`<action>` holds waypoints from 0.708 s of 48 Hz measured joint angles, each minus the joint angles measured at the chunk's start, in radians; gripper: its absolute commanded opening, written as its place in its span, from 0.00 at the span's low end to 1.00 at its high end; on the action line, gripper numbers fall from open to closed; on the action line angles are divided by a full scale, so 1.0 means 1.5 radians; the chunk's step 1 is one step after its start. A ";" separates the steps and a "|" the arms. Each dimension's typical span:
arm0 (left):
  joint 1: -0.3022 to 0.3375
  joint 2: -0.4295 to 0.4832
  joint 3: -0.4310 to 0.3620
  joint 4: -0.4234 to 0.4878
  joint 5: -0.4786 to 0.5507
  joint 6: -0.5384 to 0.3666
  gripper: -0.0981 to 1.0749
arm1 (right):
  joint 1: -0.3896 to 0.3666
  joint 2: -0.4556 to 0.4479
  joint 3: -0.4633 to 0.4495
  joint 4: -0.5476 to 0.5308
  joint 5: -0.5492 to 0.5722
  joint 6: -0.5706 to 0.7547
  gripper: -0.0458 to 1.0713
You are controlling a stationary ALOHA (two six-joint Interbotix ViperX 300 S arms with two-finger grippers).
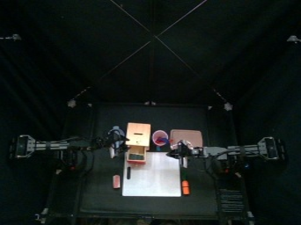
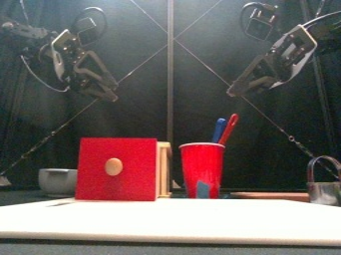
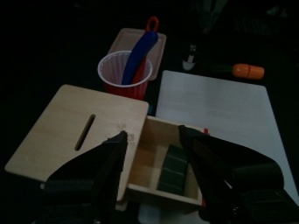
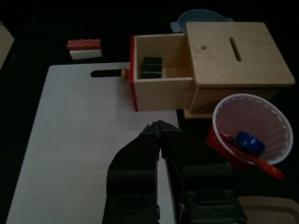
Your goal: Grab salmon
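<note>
Now, the salmon (image 4: 84,45): we think it is the small red-and-white striped piece. It lies flat on the tabletop (image 4: 24,52), just beside the white board (image 4: 82,140).
Left jaws (image 3: 158,162): spread wide, holding nothing, above the open drawer (image 4: 162,83).
Right jaws (image 4: 158,131): pressed together over the board, holding nothing.
Our best way: use the left jaws. Come straight down with one jaw on each side, go low, then squeeze softly.

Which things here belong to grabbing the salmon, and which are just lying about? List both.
For the job: striped red-and-white salmon piece; left gripper, open; right gripper, shut.
Lying about: wooden box; red cup; white board; orange piece; grey bowl.
</note>
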 measured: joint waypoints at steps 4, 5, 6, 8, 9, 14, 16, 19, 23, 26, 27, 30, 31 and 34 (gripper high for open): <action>0.000 -0.005 0.010 0.000 -0.005 0.002 0.82 | 0.000 0.000 0.000 -0.001 -0.002 0.000 0.07; 0.000 -0.005 0.011 0.001 -0.007 0.003 0.82 | -0.001 0.000 0.000 0.000 -0.002 0.000 0.07; 0.000 -0.006 0.013 0.002 -0.009 0.004 0.82 | 0.000 0.000 0.000 0.000 -0.001 0.000 0.07; 0.001 -0.007 0.015 0.004 -0.014 0.003 0.82 | -0.001 0.000 0.000 -0.001 -0.001 0.000 0.07; 0.000 -0.007 0.017 0.008 -0.018 0.003 0.82 | -0.003 0.000 0.000 0.000 -0.001 0.000 0.07; 0.001 -0.007 0.019 0.025 -0.030 0.003 0.82 | -0.005 0.000 0.000 0.000 -0.002 0.000 0.07; 0.001 -0.007 0.021 0.029 -0.032 0.003 0.82 | -0.005 0.000 0.000 0.001 -0.002 0.000 0.07; 0.019 -0.007 0.022 0.035 -0.035 0.006 0.82 | -0.007 0.001 0.000 0.015 -0.002 0.001 0.07; 0.018 -0.007 0.022 0.037 -0.039 0.004 0.83 | -0.007 0.000 0.000 0.014 -0.002 0.001 0.07; 0.016 -0.007 0.019 0.037 -0.038 0.004 0.83 | -0.006 0.001 0.000 0.015 -0.002 0.001 0.07; 0.015 -0.007 0.017 0.037 -0.036 0.004 0.83 | -0.005 0.001 0.001 0.014 -0.002 0.001 0.07; 0.012 -0.007 0.006 0.035 -0.017 0.002 0.83 | -0.004 0.000 0.000 0.014 -0.002 0.001 0.07; 0.011 -0.007 0.002 0.034 -0.011 0.001 0.83 | -0.004 0.000 0.000 0.014 -0.002 0.001 0.07; 0.006 -0.008 -0.013 0.016 0.022 -0.005 0.83 | -0.003 0.001 0.000 0.014 -0.002 0.001 0.07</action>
